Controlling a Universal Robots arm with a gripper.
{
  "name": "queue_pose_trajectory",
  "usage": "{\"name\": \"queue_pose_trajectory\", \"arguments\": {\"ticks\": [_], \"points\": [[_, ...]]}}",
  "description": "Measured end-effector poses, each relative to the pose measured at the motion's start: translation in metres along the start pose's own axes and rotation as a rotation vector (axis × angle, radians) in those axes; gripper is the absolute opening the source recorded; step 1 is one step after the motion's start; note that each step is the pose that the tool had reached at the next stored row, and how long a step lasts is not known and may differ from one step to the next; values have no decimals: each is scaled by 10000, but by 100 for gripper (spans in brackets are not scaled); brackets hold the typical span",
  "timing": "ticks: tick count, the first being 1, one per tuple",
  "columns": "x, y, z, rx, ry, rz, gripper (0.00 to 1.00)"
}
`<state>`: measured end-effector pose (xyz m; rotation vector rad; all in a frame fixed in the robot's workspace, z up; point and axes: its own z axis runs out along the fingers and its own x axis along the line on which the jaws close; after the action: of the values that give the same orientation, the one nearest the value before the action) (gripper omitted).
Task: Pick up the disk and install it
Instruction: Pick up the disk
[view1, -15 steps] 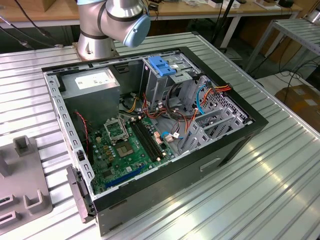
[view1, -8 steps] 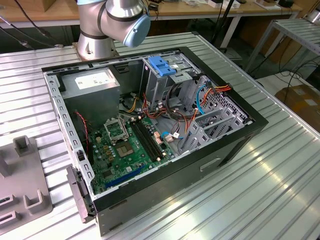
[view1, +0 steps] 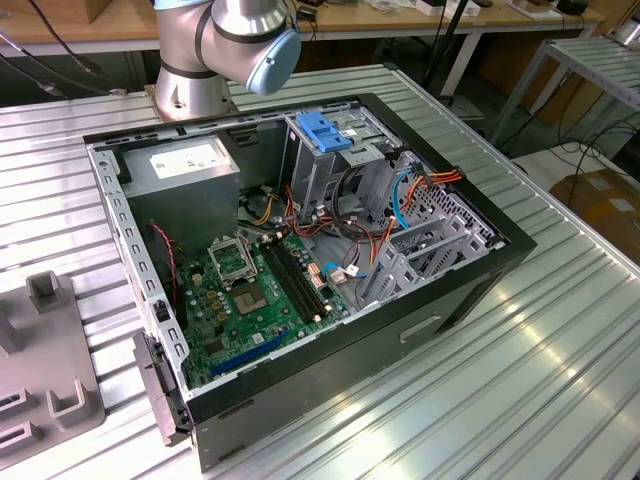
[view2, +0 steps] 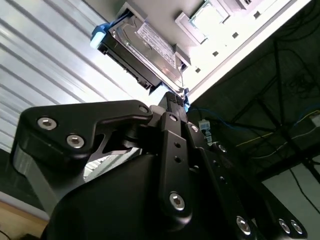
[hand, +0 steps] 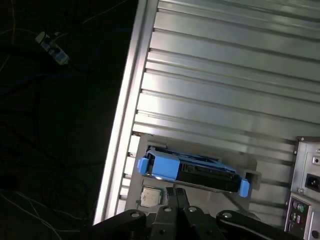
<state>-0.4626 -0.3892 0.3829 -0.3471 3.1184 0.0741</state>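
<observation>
Nothing was installed yet. The disk (hand: 192, 170) stood upright in a grey holder (hand: 248, 164) on the table (hand: 225, 75), by the table's edge. The gripper (hand: 178, 192) hovered just beside it; it was closed, with nothing in it. The case (view1: 330, 390) sat open.

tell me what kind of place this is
Probably a robotics lab or test workshop: an open computer case lies on a ribbed metal table, a robot arm stands behind it in the exterior view, and wooden workbenches run along the back.
</observation>
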Motion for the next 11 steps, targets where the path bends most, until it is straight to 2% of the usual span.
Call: {"name": "queue_pose_trajectory", "arguments": {"ticks": [4, 5, 7, 11], "points": [[0, 0, 0, -7, 39, -838, 10], [0, 0, 0, -11, 59, -1274, 10], [0, 0, 0, -16, 87, -1873, 10], [0, 0, 0, -22, 123, -2641, 10]]}}
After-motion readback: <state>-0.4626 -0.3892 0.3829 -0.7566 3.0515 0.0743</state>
